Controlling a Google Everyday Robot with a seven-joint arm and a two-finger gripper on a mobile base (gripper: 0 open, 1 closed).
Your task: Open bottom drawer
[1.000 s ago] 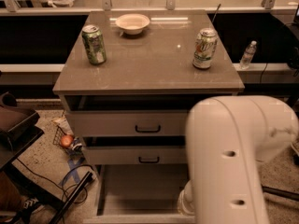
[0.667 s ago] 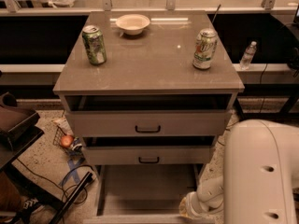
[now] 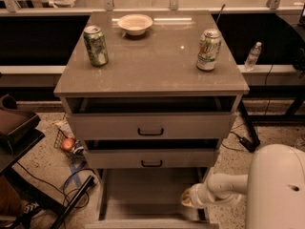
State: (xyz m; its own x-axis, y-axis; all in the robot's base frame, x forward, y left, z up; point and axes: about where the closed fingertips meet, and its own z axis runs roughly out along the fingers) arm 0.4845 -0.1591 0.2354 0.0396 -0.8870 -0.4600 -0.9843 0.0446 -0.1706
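The bottom drawer (image 3: 145,191) of the grey-beige cabinet stands pulled far out, and its plain grey interior shows. Its front lies along the lower edge of the view and its handle is out of sight. My gripper (image 3: 188,198) is low at the drawer's right side, at the end of the white arm (image 3: 224,187) that reaches in from the lower right. The middle drawer (image 3: 151,159) and the top drawer (image 3: 150,126), each with a black bar handle, stand slightly ajar above it.
On the cabinet top (image 3: 152,66) stand two green cans (image 3: 96,45) (image 3: 208,49) and a white bowl (image 3: 135,24). A dark chair (image 3: 14,128), cables and a wire basket (image 3: 66,144) lie on the floor at left. A bottle (image 3: 252,55) stands on the ledge at right.
My arm has swung right and down, uncovering the cabinet's right half. The gripper now sits lower by the open bottom drawer's right side. The drawers have not visibly moved.
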